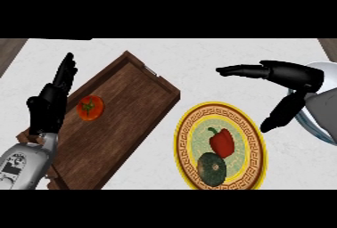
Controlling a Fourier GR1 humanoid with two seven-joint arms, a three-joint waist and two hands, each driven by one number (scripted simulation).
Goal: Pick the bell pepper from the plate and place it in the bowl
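Only partly in view, the white counter [197, 58] runs out of the frame at the bottom. A wooden tray [125, 120] lies slantwise at left of centre. Its lower left corner is covered by the left forearm, and a tomato [90, 107] sits on its upper left part. At lower right of centre, the yellow patterned plate [186, 133] carries the red bell pepper [222, 141] and, close below it, a round dark green squash [212, 169]. The bowl [314, 130] at the right edge is largely hidden behind the right forearm and cut off by the frame, so only pale arcs of its rim show. The right hand [296, 76] hovers at upper right, spread wide, with its fingers pointing left and its thumb pointing down toward the plate. It holds nothing and is clear of the pepper. The left hand [47, 107] rests at the left edge over the tray's rim, fingers straight and up, empty.
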